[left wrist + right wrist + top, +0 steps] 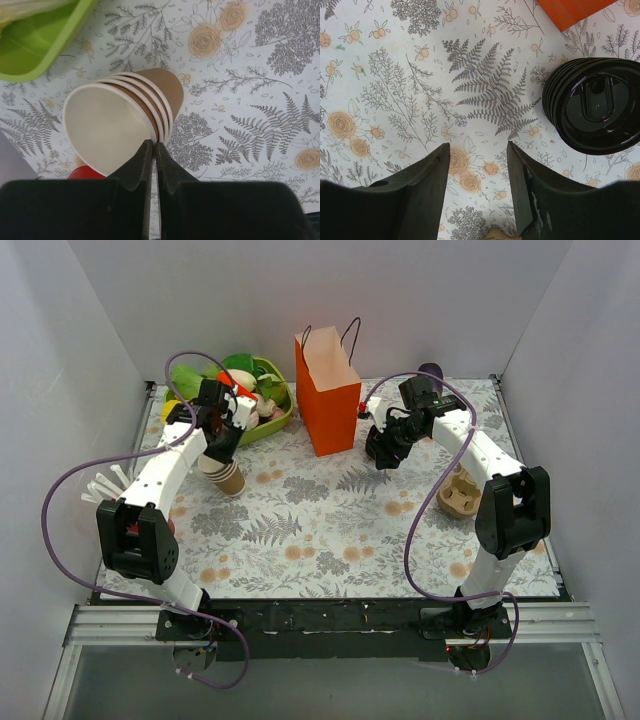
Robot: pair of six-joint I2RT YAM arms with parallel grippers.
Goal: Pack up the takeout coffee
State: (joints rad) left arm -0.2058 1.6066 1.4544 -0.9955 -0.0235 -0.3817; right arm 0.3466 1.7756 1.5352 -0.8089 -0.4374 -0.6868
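Observation:
A nested stack of brown kraft-paper cups [150, 95], pale inside and without lids, stands tilted on the floral cloth at the left [229, 478]. My left gripper [155, 144] is shut on the rim of the innermost cup, one finger inside and one outside; it also shows in the top view [220, 453]. A stack of black plastic lids [594, 105] lies just behind and to the left of my right gripper [479, 145], which is open, empty and above the cloth just right of the orange paper bag [328, 392].
A green tray [281, 410] of toy food sits at the back left. A brown pulp cup carrier [461, 494] lies by the right arm. White sticks [105, 485] lie at the left edge. White walls enclose three sides.

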